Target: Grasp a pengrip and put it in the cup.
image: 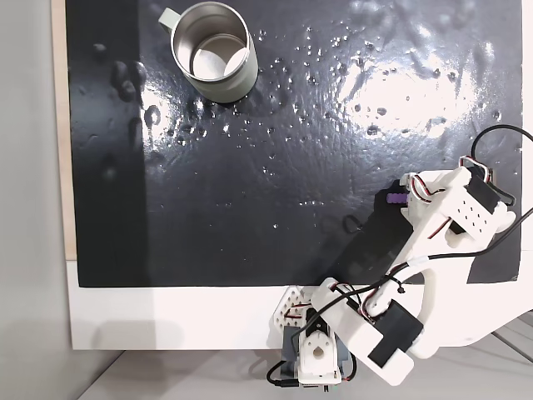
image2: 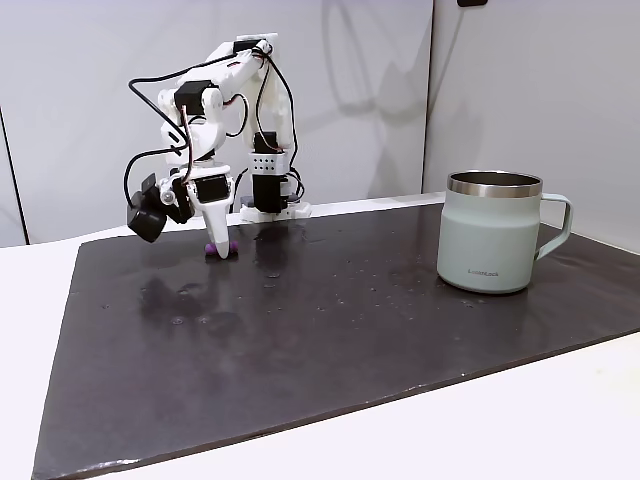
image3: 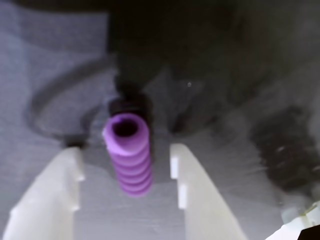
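Black mat (image: 275,183) covers most of the white table (image: 166,317), shiny and a bit bubbly in spots, nothing loose lying on it between the arm and the cup (image: 213,52). In a fixed view the cup sits at the top left of the mat, upright, handle poking off to its upper left, well apart from everything else. The arm base is at the bottom edge with black cables looping around the joints.

The grip (image3: 128,152) lies on the mat right under the gripper (image3: 125,167). In the wrist view its long axis runs roughly up-down in the picture, open end facing the top, ribs showing along the side. In a fixed view (image2: 218,247) just a bit of purple peeks out beside the white fingertip, low on the mat.

The jaws are spread, one finger (image3: 55,195) on each side of the grip with a gap both ways, so nothing's clamped.
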`<state>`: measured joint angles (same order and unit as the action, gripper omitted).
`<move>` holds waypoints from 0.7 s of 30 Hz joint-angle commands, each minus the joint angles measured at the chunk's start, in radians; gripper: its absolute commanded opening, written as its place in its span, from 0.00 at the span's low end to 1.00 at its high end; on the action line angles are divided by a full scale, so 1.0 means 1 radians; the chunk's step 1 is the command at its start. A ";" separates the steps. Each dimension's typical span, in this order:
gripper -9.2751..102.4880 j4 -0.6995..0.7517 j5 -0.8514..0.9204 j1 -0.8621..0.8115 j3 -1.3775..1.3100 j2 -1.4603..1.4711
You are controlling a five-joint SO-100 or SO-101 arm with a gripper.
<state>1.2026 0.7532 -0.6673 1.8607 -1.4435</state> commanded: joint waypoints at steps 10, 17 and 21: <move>0.08 0.028 -0.005 0.015 -0.006 -0.095; 0.08 0.163 -0.091 0.061 -0.092 -0.348; 0.08 0.225 -0.126 0.089 -0.147 -0.483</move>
<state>1.3821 0.6627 -0.6059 1.7978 -1.8009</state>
